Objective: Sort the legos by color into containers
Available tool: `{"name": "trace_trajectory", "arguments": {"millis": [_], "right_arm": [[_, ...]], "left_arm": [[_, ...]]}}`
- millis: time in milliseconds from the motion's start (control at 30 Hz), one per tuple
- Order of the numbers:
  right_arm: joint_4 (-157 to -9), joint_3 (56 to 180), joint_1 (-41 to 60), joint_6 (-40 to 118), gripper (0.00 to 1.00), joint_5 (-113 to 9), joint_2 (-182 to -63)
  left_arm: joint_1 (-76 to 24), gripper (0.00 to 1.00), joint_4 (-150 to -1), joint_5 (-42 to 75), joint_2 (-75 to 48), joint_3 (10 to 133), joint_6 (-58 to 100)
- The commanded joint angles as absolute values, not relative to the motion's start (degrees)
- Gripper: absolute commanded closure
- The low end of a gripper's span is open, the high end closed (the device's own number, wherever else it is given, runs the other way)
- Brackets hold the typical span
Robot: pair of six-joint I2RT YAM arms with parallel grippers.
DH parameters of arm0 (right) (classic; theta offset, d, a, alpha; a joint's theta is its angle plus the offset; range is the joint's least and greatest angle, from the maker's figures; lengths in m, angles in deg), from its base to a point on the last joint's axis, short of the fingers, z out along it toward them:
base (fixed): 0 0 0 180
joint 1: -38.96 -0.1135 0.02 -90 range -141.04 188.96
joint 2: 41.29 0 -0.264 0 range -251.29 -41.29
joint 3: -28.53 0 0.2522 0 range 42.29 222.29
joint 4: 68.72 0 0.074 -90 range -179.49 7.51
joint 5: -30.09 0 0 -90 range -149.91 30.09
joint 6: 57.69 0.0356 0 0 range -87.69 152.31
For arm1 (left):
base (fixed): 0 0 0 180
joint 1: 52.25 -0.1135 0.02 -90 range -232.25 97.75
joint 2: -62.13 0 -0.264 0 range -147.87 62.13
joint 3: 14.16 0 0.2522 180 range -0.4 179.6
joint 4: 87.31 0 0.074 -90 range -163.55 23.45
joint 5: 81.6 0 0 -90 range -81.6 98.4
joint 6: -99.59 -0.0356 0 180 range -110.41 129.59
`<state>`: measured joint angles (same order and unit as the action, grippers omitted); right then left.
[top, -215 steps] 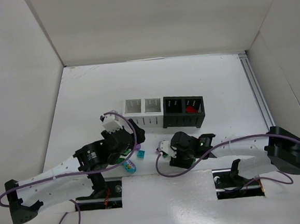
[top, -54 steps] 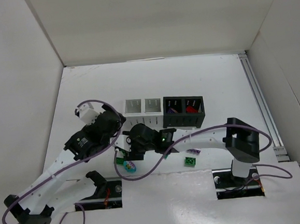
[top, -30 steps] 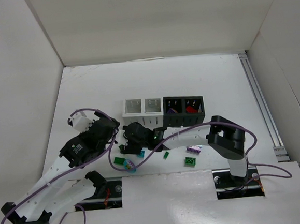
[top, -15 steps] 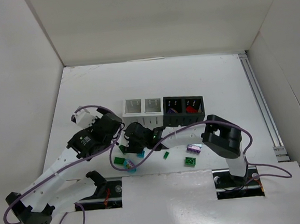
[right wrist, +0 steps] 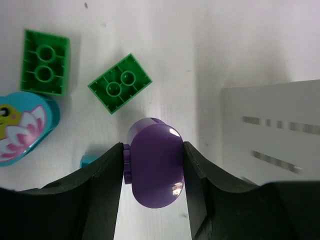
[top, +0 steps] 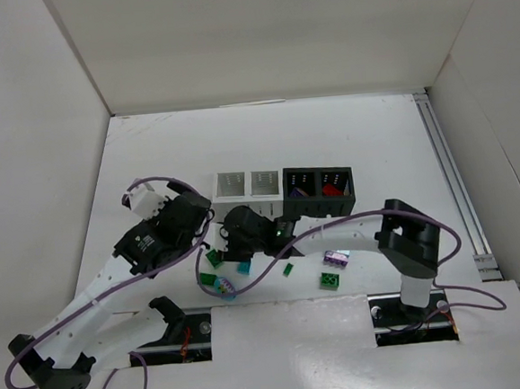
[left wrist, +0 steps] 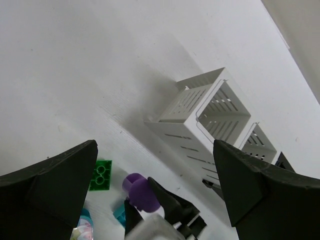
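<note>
Right pincer [right wrist: 152, 167] clamps a purple rounded plastic piece [right wrist: 154, 184], a green studded plastic brick [right wrist: 120, 83] just beside its tip on the white table [right wrist: 150, 30]; left pincer [left wrist: 154, 150] spread wide.

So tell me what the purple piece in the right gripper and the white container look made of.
Purple piece: glossy moulded plastic, judging by the sharp bright highlights on its smooth rounded face. White container: matte, thin slotted walls, probably plastic, though painted metal can't be ruled out.
</note>
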<state>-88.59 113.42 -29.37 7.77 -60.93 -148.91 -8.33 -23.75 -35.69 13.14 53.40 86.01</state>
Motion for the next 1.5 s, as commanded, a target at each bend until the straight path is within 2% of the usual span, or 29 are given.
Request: {"name": "trace_trajectory", "arguments": {"millis": [0, 233, 400, 567, 800, 833, 867, 933, 967, 1033, 1300, 1467], "right_arm": [[-88.02, 113.83, -29.59, 6.2, 0.73, -59.38, -139.4], [-97.77, 113.31, -24.42, 4.09, 0.73, -67.64, -127.44], [-99.71, 109.36, -15.45, 3.48, 0.73, -67.65, -121.81], [-100.33, 106.9, -9.21, 3.48, 0.71, -65.11, -121.19], [-99.8, 106.36, -6.48, 3.48, 0.58, -66.14, -122.41], [-99.8, 106.36, -6.48, 3.48, 0.55, -66.15, -122.42], [-100.32, 105.84, -5.95, 3.48, 0.44, -66.15, -122.42], [-100.33, 105.84, -5.95, 3.48, 0.41, -66.15, -121.9], [-100.33, 105.31, -5.95, 3.48, 0.34, -66.15, -121.89], [-100.33, 105.31, -5.95, 3.48, 0.28, -66.85, -121.36], [-104.71, 104.7, -5.95, 5.76, 0.26, -71.77, -116.19], [-113.67, 99.87, -5.33, 17.25, 0.21, -75.02, -104.7]], "left_arm": [[-8.21, 0.0, -27.14, -37.74, 13.35, 56.11, 82.54], [-8.21, 0.0, -32.4, -36.6, 12.83, 55.59, 76.92], [-8.21, 0.0, -34.78, -35.1, 11.69, 56.11, 74.19], [-8.21, 0.0, -37.94, -32.65, 10.55, 56.64, 69.89], [-8.21, 0.0, -41.29, -29.75, 10.54, 54.89, 65.49], [-8.21, 0.0, -41.29, -29.13, 10.54, 54.88, 65.49], [-8.21, 0.0, -41.29, -29.13, 10.54, 54.88, 65.49], [-8.21, 0.0, -41.29, -28.6, 10.54, 54.36, 64.87], [-8.21, 0.0, -41.29, -28.6, 10.54, 54.36, 64.87], [-8.21, 0.0, -41.81, -27.9, 10.54, 54.36, 64.35], [-8.21, 0.0, -42.34, -26.67, 10.01, 53.31, 63.82], [-8.21, 0.0, -44.36, -23.95, 10.01, 52.08, 60.14]]}}
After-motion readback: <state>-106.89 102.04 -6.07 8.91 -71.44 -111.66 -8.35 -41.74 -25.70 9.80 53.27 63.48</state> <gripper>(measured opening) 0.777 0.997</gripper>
